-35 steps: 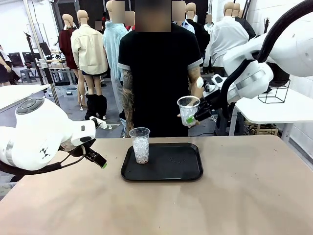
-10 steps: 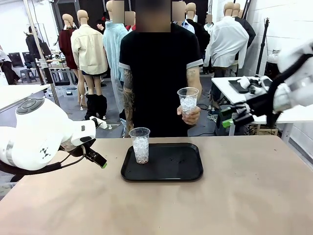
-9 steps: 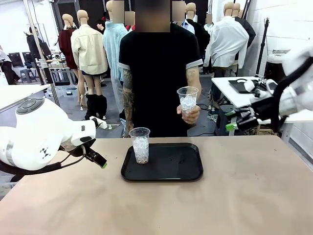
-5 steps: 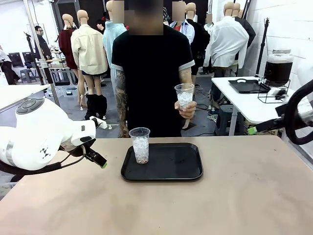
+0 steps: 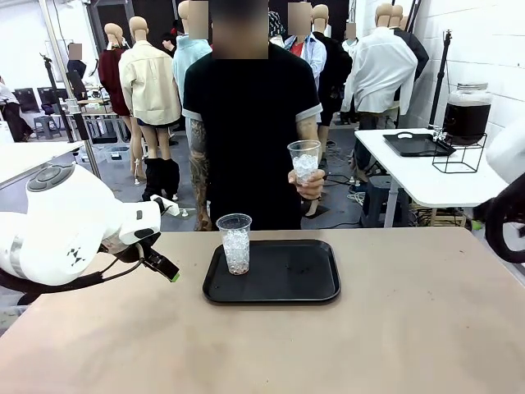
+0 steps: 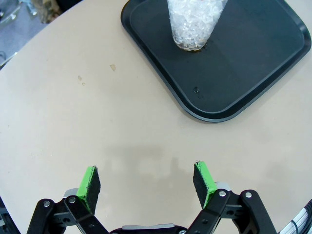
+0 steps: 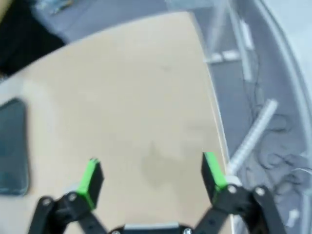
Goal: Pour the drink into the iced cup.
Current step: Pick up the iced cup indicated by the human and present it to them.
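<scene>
Left arm (image 5: 57, 226) sits at lower left of the front view, wrist angled down and to the right. The left gripper (image 5: 168, 273) hovers well above the table (image 5: 385, 345), left of the black tray (image 5: 316, 287) and apart from it. In the left wrist view the left gripper (image 6: 146, 180) has its green pads spread wide over bare tabletop, with nothing between them. The tray corner is at upper right of that frame.

An iced cup (image 5: 235, 244) stands upright on the tray's left part, full of ice. A second iced cup (image 5: 304, 162) is held upright at chest height by the person's hand (image 5: 312, 187), above and behind the tray.

The drink (image 5: 466, 119), dark brown, is in a clear dispenser jar (image 5: 467, 92) on a wire stand on the white side table (image 5: 426, 176), upper right of the front view, well apart from both cups.

Right arm (image 5: 510, 209) shows partly at the right edge of the front view. The right wrist view is blurred: the right gripper (image 7: 152, 178) has its jaws wide apart and empty, over the table near its edge.
</scene>
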Controlling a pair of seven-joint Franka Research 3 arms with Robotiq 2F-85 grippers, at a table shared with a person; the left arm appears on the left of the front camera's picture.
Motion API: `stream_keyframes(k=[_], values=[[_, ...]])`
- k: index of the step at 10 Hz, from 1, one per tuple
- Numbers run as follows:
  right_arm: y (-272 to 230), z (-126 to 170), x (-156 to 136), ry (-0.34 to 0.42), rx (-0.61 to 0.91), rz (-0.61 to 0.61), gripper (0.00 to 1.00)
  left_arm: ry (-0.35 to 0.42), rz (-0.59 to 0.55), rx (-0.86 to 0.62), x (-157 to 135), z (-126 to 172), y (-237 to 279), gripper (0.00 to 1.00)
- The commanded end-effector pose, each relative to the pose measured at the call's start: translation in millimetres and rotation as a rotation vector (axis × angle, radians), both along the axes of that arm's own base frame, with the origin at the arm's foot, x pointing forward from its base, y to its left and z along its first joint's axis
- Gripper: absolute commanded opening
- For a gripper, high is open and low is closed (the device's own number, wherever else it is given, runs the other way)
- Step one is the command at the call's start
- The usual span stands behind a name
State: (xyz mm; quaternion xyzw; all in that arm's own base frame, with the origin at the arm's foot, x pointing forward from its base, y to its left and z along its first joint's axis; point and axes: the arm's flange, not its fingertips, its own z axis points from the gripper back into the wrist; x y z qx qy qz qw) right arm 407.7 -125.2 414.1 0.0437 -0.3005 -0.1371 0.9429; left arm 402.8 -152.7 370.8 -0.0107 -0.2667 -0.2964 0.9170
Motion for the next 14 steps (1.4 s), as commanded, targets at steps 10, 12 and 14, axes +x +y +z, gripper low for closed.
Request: stream_keyframes(k=[10,12,14], values=[[-14,27,-20,0.116,0.027,-0.256,1.00,0.000,0.003,-0.003,0,0,2,1.00],[-14,27,-20,0.116,0.027,-0.256,1.00,0.000,0.003,-0.003,0,0,2,1.00],[-14,27,-20,0.116,0.027,-0.256,1.00,0.000,0.003,-0.003,0,0,2,1.00]])
